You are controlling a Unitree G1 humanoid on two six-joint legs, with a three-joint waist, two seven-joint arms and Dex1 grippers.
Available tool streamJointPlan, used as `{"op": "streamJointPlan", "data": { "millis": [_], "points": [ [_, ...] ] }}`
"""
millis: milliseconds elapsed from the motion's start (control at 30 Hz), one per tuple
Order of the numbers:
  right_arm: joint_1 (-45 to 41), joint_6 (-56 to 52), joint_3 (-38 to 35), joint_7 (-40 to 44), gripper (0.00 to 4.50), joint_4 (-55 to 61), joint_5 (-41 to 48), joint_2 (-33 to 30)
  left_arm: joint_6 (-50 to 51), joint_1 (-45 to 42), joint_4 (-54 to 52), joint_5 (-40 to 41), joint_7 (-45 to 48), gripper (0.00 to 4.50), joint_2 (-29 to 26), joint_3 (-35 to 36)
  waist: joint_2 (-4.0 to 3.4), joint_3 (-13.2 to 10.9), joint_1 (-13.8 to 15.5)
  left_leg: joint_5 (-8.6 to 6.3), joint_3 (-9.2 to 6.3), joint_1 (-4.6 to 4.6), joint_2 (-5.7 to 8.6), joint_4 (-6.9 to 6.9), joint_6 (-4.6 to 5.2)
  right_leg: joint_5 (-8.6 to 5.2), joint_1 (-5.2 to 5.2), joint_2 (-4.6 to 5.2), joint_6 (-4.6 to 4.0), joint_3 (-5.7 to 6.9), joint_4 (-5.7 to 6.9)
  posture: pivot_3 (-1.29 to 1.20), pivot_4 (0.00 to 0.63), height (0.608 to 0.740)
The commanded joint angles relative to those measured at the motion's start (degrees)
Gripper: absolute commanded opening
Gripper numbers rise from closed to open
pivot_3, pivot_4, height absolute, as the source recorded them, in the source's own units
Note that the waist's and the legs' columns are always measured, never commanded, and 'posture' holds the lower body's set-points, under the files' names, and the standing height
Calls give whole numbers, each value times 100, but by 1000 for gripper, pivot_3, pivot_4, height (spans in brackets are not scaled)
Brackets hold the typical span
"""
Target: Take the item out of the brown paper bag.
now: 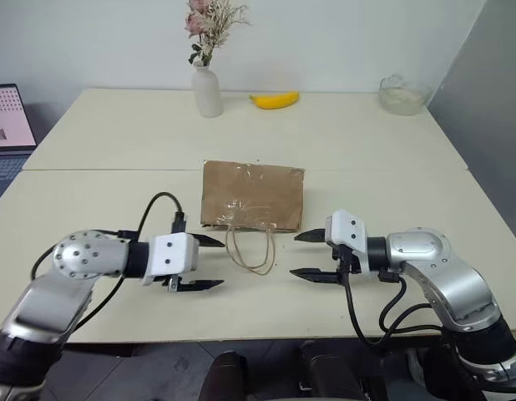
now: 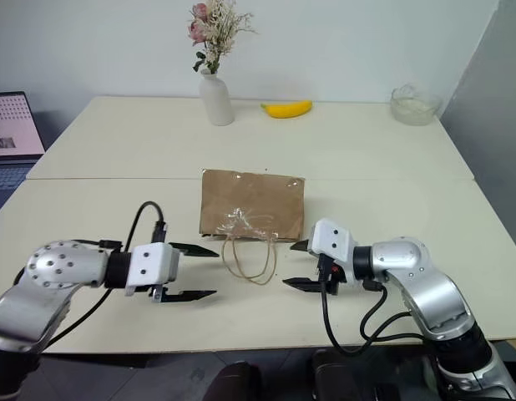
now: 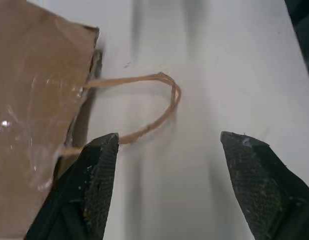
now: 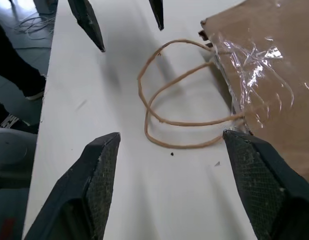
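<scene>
Both grippers, left gripper [image 1: 209, 263] and right gripper [image 1: 310, 255], gape empty, flanking the cord handles [image 1: 250, 248] of the flat creased brown paper bag [image 1: 253, 195], mouth toward them.

— What's the room like?
— A plain pale wall [image 1: 341, 42] runs behind a broad cream table [image 1: 116, 134]; a seam [image 1: 108, 170] crosses the tabletop from side to side, as though two tops were pushed together; a darker grey wall [image 1: 492, 92] stands on the right.

— Anything on the far part of the table?
— A white vase [image 1: 207, 90] with dried pinkish flowers [image 1: 209, 21]; a banana [image 1: 274, 99] just beside it; a clear glass bowl [image 1: 403, 93] near the far right corner.

— And to the left?
— A laptop [image 1: 7, 125] with a lit screen; grey floor [image 4: 14, 95] below the table edge; soft, even light.
</scene>
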State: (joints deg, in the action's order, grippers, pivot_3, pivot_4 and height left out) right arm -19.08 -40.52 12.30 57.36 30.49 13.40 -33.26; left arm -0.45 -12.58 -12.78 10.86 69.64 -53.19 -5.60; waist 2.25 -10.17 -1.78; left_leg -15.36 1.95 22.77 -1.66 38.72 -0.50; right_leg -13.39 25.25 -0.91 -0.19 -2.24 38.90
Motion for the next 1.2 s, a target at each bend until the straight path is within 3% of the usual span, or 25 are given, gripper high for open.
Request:
{"op": "streamJointPlan", "data": {
  "millis": [33,200,300,433,600,1067,1200],
  "points": [
    [96,-116,-56,-253,3449,379,159,-47,-575,-390,518,-383,74,3426,351,-468,1,1,-2,0,0,1,0,0,0,0,0,-1,1,0,-1,0,150,740],
    [247,-215,76,-473,3449,533,233,-111,-1058,-850,1206,-665,32,3426,964,-871,4,2,9,0,-9,8,0,1,1,0,0,-2,2,8,-2,0,150,740],
    [269,-239,128,-549,3495,560,259,-140,-1240,-1034,1459,-728,-9,2852,1183,-925,5,3,-5,0,-8,7,0,2,1,1,0,-2,3,5,-1,0,150,740],
    [270,-212,305,-631,3495,526,259,-134,-1105,-1102,1536,-564,12,1602,1264,-829,7,4,-5,0,-9,6,-1,2,1,1,-1,-3,4,6,-1,0,150,740],
    [187,-150,683,-719,3495,315,295,124,-69,-1035,1089,61,-74,20,1221,-483,7,4,-7,0,-11,7,-1,2,1,1,-1,-3,4,7,-1,0,150,740],
    [-586,658,1800,-1438,3495,-2242,-530,1868,1584,-1087,240,857,-564,20,1310,56,12,7,-6,0,-13,5,-1,4,1,2,-2,-4,5,9,1,0,150,740],
    [-570,861,1968,-1534,2562,-2644,-844,1941,1875,-1336,311,985,-850,0,1449,236,13,8,-6,0,-8,5,1,4,1,2,-1,-3,5,5,1,0,150,740]
  ]
}}
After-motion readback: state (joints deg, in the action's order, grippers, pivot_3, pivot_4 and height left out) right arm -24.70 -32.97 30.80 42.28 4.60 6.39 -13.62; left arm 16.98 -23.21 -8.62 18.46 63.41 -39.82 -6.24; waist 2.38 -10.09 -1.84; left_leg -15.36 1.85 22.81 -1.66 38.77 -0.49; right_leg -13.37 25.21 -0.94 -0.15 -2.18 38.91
